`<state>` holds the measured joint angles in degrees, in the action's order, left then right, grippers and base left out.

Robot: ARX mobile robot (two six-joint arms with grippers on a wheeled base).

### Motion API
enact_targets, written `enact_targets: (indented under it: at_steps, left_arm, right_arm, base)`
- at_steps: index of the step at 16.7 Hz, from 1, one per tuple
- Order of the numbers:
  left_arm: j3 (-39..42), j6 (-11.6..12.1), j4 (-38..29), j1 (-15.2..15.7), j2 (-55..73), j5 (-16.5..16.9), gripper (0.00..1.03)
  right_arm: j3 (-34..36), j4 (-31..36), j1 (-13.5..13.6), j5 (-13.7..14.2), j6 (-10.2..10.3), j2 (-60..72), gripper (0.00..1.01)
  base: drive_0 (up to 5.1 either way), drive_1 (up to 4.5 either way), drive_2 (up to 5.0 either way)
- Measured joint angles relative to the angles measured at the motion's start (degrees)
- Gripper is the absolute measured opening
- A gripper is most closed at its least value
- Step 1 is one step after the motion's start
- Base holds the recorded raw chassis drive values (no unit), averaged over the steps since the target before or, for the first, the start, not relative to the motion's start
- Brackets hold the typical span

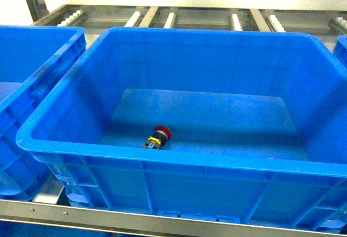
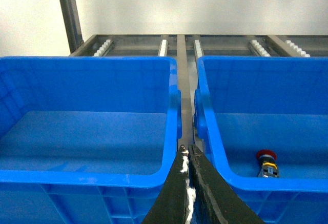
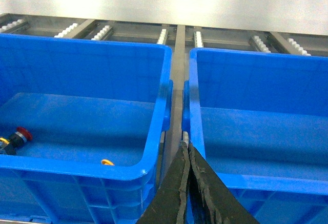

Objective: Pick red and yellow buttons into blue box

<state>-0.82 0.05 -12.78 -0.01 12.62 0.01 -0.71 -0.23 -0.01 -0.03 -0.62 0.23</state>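
Observation:
The red button (image 1: 157, 138) lies on its side on the floor of the middle blue box (image 1: 162, 158), near the front wall. It also shows in the left wrist view (image 2: 267, 163) and at the far left of the right wrist view (image 3: 15, 139). A sliver of yellow cap (image 3: 106, 162) peeks over that box's near rim (image 3: 77, 167); the rest of it is hidden. My left gripper (image 2: 186, 152) is shut and hangs before the gap left of the box (image 2: 266, 184). My right gripper (image 3: 186, 143) is shut before the gap on its right. Neither gripper holds anything, and neither shows in the head view.
Another blue crate (image 1: 32, 85) stands to the left and one (image 3: 256, 111) to the right, both bare inside as far as I can see. All rest on a metal roller rack (image 1: 162, 17) with a steel front rail (image 1: 108, 215). A white wall is behind.

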Motion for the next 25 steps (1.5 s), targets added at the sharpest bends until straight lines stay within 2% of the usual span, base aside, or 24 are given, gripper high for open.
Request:
enact_targets:
  at_steps: [3, 4, 5, 8, 9, 13, 15, 16, 25]
  left_arm:
    - [0.0, 0.0, 2.78, 0.0, -2.75, -0.02, 0.02]
    - [-0.02, 0.0, 11.69, 0.0, -8.44, 0.09, 0.02]
    - [-0.09, 0.0, 11.85, 0.0, -12.07, 0.0, 0.02]
    - [-0.02, -0.02, 13.0, 0.0, -12.04, -0.04, 0.02]
    - [-0.02, 0.0, 13.05, 0.0, -12.04, -0.02, 0.02]
    - [-0.02, -0.04, 13.09, 0.0, -12.04, 0.0, 0.53]
    - [-0.02, -0.04, 13.0, 0.0, -12.04, 0.02, 0.85]
    - [-0.02, -0.02, 13.0, 0.0, -12.04, 0.0, 0.99]
    - [-0.02, -0.02, 13.03, 0.0, -12.04, 0.0, 0.98]
  right_arm:
    - [0.0, 0.0, 0.0, 0.0, 0.0, 0.0, 0.02]
    - [0.0, -0.02, 0.0, 0.0, 0.0, 0.02, 0.02]
    - [0.0, -0.02, 0.0, 0.0, 0.0, 0.0, 0.02]
    - [0.0, -0.02, 0.0, -0.02, 0.0, 0.02, 0.02]
    - [0.0, 0.0, 0.0, -0.02, -0.02, 0.02, 0.07]
    - [0.0, 0.0, 0.0, -0.02, -0.02, 0.02, 0.64]
    - [0.0, 0.0, 0.0, 0.02, -0.02, 0.02, 0.97]
    - [0.0, 0.0, 0.0, 0.0, 0.0, 0.02, 0.98]
    - [0.0, -0.02, 0.0, 0.0, 0.0, 0.02, 0.98]
  base:
    - [0.0, 0.0, 0.0]
    - [0.0, 0.0, 0.0]
    - [0.0, 0.0, 0.0]
    - [0.0, 0.0, 0.0]
    - [0.0, 0.0, 0.0]
    - [0.0, 0.0, 0.0]
    - [-2.3, 1.38, 1.4]
    - [-4.7, 2.76, 2.8]
    - [-4.8, 2.69, 2.7]
